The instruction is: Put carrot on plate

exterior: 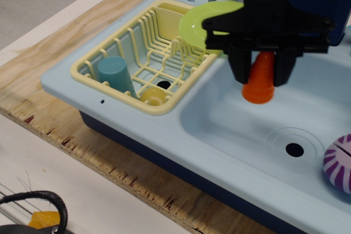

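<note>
The orange ridged carrot [260, 82] hangs upright between my black fingers, lifted clear of the light blue sink basin [236, 130]. My gripper [262, 73] is shut on the carrot's upper part; its tip is hidden by the gripper body. The lime-green plate [193, 26] rests on the far right corner of the pale yellow dish rack [118, 89], just left of and behind my gripper, which hides the plate's right part.
A teal cup [114, 73] and a small yellow ring piece [152, 97] sit in the dish rack. A purple striped object [339, 163] lies at the sink's right edge, near the drain hole [294, 149]. Dark blue structure stands behind the sink.
</note>
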Controlling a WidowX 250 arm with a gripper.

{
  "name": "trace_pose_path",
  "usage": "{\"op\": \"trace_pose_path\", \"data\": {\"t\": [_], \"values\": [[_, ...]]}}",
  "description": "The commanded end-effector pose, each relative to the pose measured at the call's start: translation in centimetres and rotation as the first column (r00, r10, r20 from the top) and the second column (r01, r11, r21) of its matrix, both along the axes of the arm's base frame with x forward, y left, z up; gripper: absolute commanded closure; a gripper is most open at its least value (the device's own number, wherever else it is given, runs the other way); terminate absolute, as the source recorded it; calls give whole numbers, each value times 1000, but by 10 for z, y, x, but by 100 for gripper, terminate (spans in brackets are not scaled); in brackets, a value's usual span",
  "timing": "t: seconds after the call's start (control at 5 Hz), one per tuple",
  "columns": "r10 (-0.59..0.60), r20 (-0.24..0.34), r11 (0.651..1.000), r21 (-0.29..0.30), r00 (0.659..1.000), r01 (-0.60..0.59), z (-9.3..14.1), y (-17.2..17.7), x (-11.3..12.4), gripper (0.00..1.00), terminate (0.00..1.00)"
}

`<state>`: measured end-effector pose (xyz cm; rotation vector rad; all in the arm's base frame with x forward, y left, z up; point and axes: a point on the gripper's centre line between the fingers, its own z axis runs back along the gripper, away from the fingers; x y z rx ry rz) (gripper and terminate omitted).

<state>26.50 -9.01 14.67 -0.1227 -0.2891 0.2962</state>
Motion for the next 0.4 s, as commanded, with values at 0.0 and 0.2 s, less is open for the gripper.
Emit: {"op": "trace_pose_path", "data": {"t": [0.0, 0.2], "values": [[94, 106, 995, -23, 990, -92, 25, 25, 2, 100, 0], [117, 142, 993, -29, 983, -114, 34, 39, 8, 100, 0]]}}
